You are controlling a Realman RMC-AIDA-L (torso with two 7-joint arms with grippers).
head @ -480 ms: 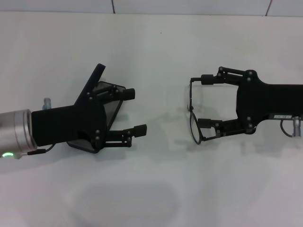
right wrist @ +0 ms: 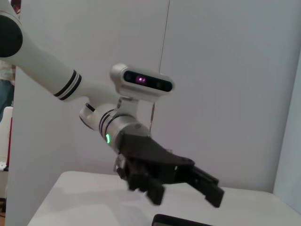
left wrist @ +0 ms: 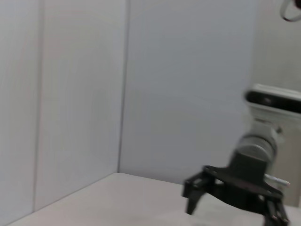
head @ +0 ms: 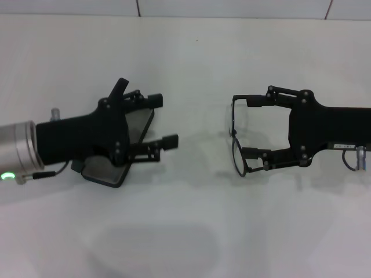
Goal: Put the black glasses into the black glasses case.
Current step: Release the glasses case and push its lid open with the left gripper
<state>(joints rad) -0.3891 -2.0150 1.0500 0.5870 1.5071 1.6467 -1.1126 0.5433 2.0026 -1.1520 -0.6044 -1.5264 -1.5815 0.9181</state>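
Note:
The black glasses (head: 234, 134) lie on the white table (head: 185, 52) right of centre, thin frame and clear lenses. My right gripper (head: 250, 127) is open, with its fingertips well above the glasses. The black glasses case (head: 107, 172) lies at the left, mostly hidden under my left gripper (head: 163, 120), which is open and empty well above it. A black edge that looks like the lid (head: 120, 87) sticks up behind the hand. The right wrist view shows the left gripper (right wrist: 184, 190) and the case's edge (right wrist: 181, 220). The left wrist view shows the right gripper (left wrist: 233, 212) far off.
A wall edge (head: 232, 16) runs along the table's back. The strip of table (head: 197, 133) between the two grippers is bare white surface.
My left gripper has shifted slightly toward the back over the case, and more of the case shows below it. My right gripper has come down a little. The glasses have not moved.

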